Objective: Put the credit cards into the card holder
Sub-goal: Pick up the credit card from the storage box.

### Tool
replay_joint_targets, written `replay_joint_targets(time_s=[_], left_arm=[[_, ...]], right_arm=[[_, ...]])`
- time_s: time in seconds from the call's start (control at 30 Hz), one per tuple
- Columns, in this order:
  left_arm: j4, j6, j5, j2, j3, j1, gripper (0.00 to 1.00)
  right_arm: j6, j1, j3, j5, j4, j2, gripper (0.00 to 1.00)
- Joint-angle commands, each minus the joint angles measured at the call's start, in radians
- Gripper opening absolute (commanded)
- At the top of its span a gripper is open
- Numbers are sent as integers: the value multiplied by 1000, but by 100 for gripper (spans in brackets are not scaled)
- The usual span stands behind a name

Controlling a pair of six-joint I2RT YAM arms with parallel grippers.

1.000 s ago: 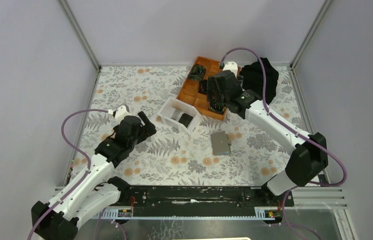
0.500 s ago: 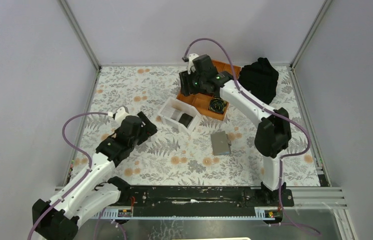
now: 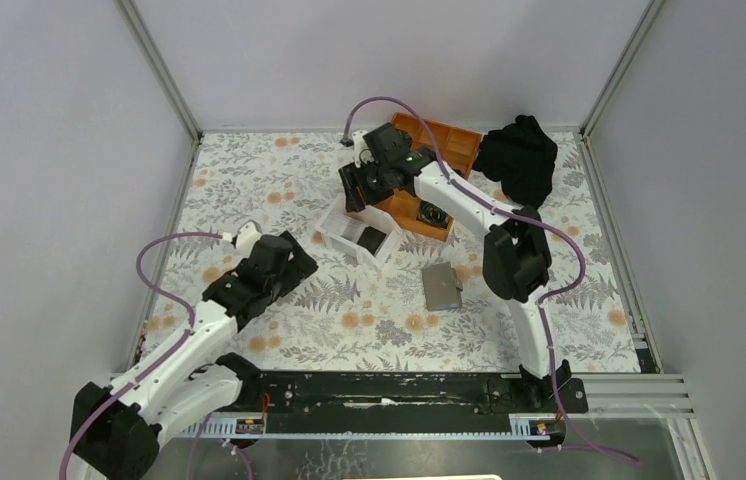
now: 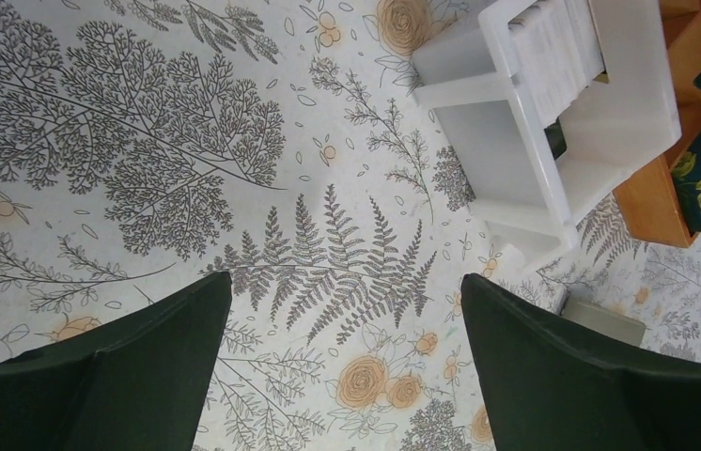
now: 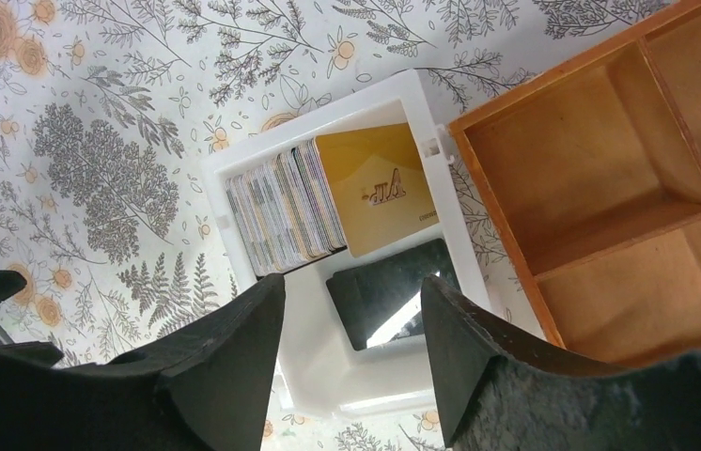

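Left gripper (image 4: 345,284): hung low over the floral table cover (image 3: 349,320), fingers spread wide with nothing between them. Its own camera cut off all but the two dark tips.
Card holder (image 3: 441,286): lay flat and closed on the cover near the middle, apart from both grippers, its inside hidden.
White box (image 5: 366,99): sat beyond the holder to the left, just beside the orange tray.
Credit cards (image 5: 328,202): were packed in one compartment of the box, a tan-gold one facing out. The rest showed edges only, their colours hard to tell.
Dark flat piece (image 5: 375,296): lay in the other compartment, partly behind the right fingertips. Could not tell whether it was a card.
Right gripper (image 5: 351,282): hovered over the white box, jaws apart, holding nothing.
Orange tray (image 3: 459,143): was partly covered by the right arm.
Black cloth (image 3: 519,160): lay bunched at the far right.
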Motion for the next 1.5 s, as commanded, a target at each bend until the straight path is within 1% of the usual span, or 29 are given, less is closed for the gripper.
replay_joint_targets(time_s=[0.0,0.37,0.53,0.97,1.1,1.2,1.47], left_arm=[[100,-35,24,51,-8,7,99],[187,-52,107,159,-31,99,98],[219,-51,121,216,-25,112,97],[285,-63,118,393,13,133,97],[315,-85,120,452,28,145,97],[331,-95,120,505,55,157,97],[324,-81,122,648,201,191,98]], right_arm=[[-34,4,75,-51,-8,37,63],[-26,3,158,-104,13,147,64],[-25,3,183,-114,19,177,64],[-21,4,187,-158,22,226,63],[-23,4,186,-169,21,231,59],[-24,4,179,-175,17,233,55],[-29,4,145,-167,5,222,49]])
